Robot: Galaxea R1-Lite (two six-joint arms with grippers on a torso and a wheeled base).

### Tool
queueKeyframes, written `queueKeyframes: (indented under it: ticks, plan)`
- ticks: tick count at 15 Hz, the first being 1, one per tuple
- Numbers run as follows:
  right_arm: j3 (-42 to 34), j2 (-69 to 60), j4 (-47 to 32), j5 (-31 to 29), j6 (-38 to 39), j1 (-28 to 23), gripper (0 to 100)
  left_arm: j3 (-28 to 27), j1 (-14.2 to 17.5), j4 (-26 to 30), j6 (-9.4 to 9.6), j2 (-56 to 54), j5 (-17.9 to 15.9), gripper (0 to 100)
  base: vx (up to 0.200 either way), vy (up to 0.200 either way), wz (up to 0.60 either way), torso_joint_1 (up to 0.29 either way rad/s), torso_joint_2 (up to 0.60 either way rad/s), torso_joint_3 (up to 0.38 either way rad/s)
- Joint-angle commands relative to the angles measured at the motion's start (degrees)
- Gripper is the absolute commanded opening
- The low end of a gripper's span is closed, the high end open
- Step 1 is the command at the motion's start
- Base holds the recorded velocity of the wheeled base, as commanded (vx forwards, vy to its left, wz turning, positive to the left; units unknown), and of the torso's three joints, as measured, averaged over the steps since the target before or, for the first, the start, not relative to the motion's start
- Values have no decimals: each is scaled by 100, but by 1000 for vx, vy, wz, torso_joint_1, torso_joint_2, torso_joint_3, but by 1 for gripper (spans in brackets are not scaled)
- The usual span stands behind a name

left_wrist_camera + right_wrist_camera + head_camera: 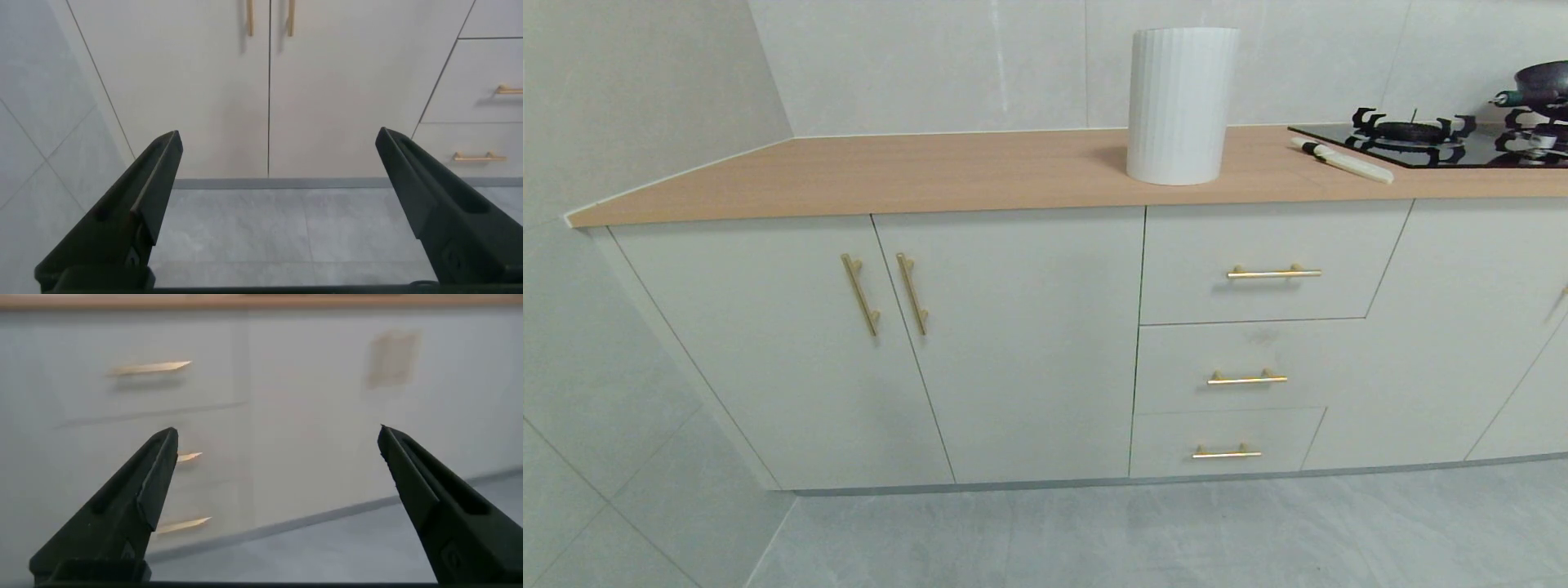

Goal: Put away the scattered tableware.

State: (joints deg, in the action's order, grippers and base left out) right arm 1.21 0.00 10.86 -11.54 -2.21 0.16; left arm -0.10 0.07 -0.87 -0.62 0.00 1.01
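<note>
The one loose piece I can see is a cream-bladed knife with a black handle [1342, 160]. It lies flat on the light wooden counter [890, 175], with its handle end at the corner of the black glass gas hob [1429, 143]. A tall white ribbed cylinder holder [1180, 106] stands well apart from it, further left.

The knife should be light and stiff. It is probably slick too, lying low against the wood with little for a grip to get under. Whether the pale part is bare ceramic or a sheath is hard to tell from here, so I would treat it as brittle. The handle is the place to take it, pinched across its width and kept level. The holder would be bulkier and likely breakable.

Only the head view looks down on the counter and what sits on it. The left wrist view faces the lower pale cabinet doors [270, 82] and the grey tiled floor [270, 229], with the left gripper [278, 139] spread wide and holding nothing. The right wrist view faces the drawer fronts with brass bar handles [151, 367]. The right gripper [276, 433] has its black fingers [139, 498] just as far apart, also empty.
</note>
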Motion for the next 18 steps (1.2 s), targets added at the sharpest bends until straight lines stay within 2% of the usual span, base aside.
queueKeyframes:
  ticks: [1, 3, 5, 7, 9, 11, 13, 17, 18]
  plan:
    - [-121, 0, -322, 319, 71, 2, 100, 1, 1, -1, -8, 0, 4, 100, 0, 0, 0, 0, 0, 0]
    - [-112, 0, -840, 390, 150, 2, 100, 1, 1, -1, -8, 0, 4, 100, 0, 0, 0, 0, 0, 0]
    - [-112, 0, -1121, 759, 414, 2, 100, 1, 1, -1, 18, 0, 4, 100, 0, 0, 0, 0, 0, 0]
    - [-112, 9, -1095, 785, 396, 2, 100, 1, 1, -1, -8, 0, 4, 100, 0, 0, 0, 0, 0, 0]
    - [-112, 0, -1095, 882, 27, 2, 100, 1, 1, -1, 1, 0, 4, 100, 0, 0, 0, 0, 0, 0]
    - [-112, 0, -1086, 882, 256, 2, 100, 1, 1, -1, 36, 0, -22, 100, 0, 0, 0, 0, 0, 0]
    - [-112, 0, -1086, 882, 273, 2, 100, 1, 1, -1, 1, 0, 4, 100, 0, 0, 0, 0, 0, 0]
    - [-112, 0, -1086, 891, 265, 2, 100, 1, 1, -1, 62, 0, -66, 100, 0, 0, 0, 0, 0, 0]
    - [-112, 0, -1086, 900, 265, 2, 100, 1, 1, -1, 62, 0, -75, 100, 200, 0, 0, 2, 7, 2]
